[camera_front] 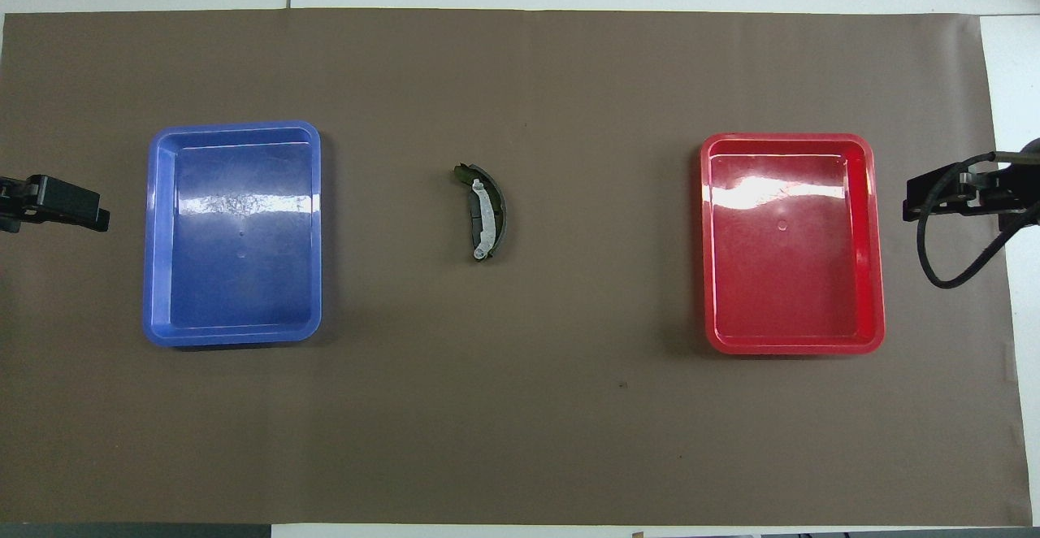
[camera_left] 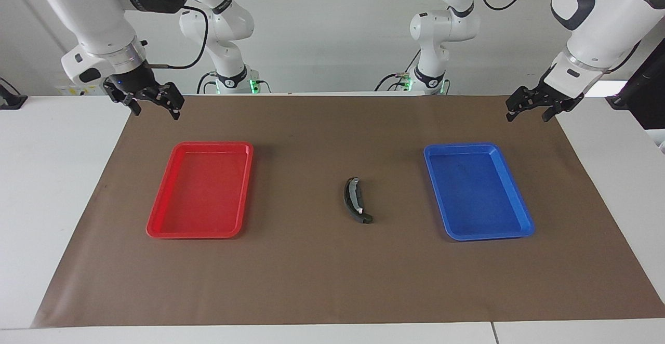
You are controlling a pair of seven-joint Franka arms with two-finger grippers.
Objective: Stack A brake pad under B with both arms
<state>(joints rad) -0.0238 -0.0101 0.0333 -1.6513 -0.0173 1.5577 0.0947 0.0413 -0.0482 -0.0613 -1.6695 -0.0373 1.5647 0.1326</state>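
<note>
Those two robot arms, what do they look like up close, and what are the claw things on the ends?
Both arms are glossy white rounded shells with dark grey-black bands and panels at the joints. Black cables loop along them. A silvery metal ring sits at the right arm's wrist. The right gripper and the left gripper are black, two-fingered claws. Green lights glow at the bases.
</note>
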